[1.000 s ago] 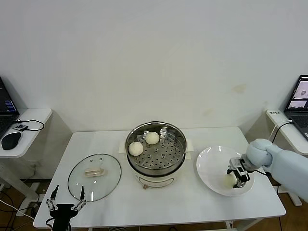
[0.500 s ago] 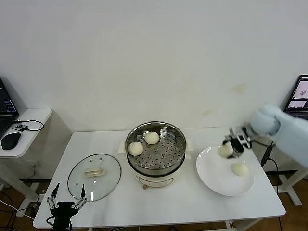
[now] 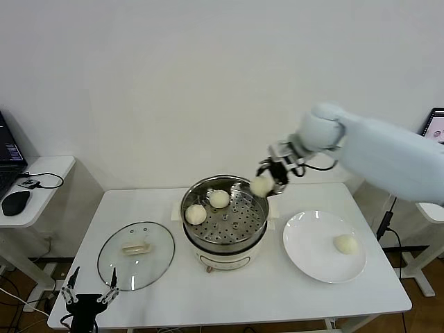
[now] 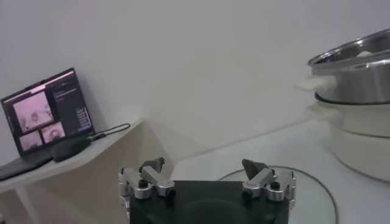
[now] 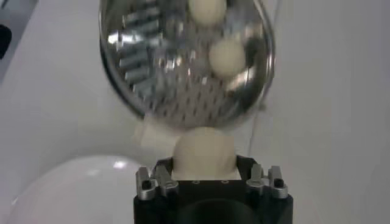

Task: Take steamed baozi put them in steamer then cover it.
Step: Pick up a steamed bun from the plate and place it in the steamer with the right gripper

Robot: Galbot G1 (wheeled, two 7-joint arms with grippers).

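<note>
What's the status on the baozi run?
Right gripper shut on a baozi over the steamer rim. Left gripper open, parked near the glass lid. Two baozi inside, one left on plate. Path clear.

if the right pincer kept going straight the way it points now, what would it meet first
Probably the steamer: the right pincer, shut on a bun, points down at its holed tray, near the rim on the plate's side. Depth is hard to judge.
</note>
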